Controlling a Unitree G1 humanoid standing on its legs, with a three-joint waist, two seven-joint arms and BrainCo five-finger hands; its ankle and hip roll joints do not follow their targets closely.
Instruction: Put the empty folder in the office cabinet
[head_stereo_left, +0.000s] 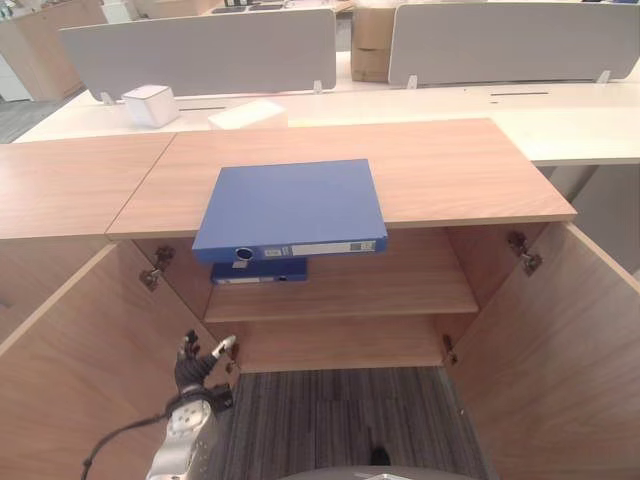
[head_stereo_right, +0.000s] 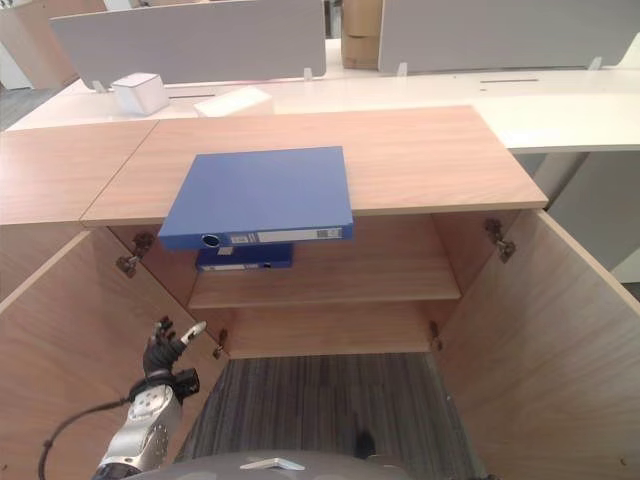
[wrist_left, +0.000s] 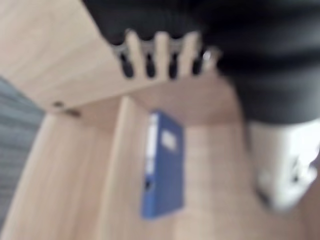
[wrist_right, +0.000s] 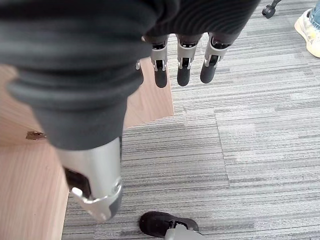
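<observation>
A blue folder is lying flat on top of the open wooden cabinet, its spine overhanging the front edge. My left hand is hovering low by the left door, fingers relaxed, holding nothing. My right hand is hanging over grey carpet, fingers loose and empty.

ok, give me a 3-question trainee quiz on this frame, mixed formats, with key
1. True or false: the large blue folder lies on the cabinet top, overhanging its front edge.
2. Multiple choice: the smaller blue folder is A) on the floor, B) on the upper shelf inside, C) in the left hand.
3. Fill in: both cabinet doors are ____.

Key: 1 true; 2 B; 3 open. The right hand hangs over the carpet, holding nothing.
</observation>
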